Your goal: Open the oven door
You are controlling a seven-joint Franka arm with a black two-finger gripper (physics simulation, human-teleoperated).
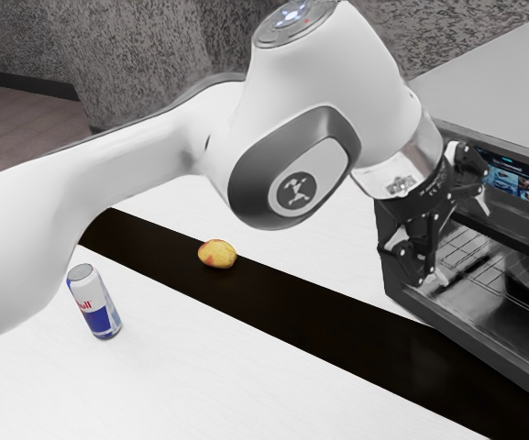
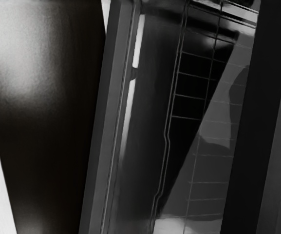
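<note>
The oven (image 1: 484, 344) stands at the exterior view's right, its wire rack (image 1: 466, 252) and inside visible below a lit control panel. Right at the oven's front is my gripper (image 1: 460, 240), with its two fingers spread well apart and nothing seen between them. In the wrist view the oven's front frame (image 2: 100, 122) runs steeply through the picture, beside the rack (image 2: 191, 97) and a pale reflection-like area. Whether the rack is seen through door glass or through an open front, I cannot tell.
A black strip (image 1: 310, 316) crosses the white table (image 1: 200, 385) up to the oven. A yellow-red fruit (image 1: 217, 254) lies on the strip, and an upright drink can (image 1: 95, 302) stands on the white part at the exterior view's left.
</note>
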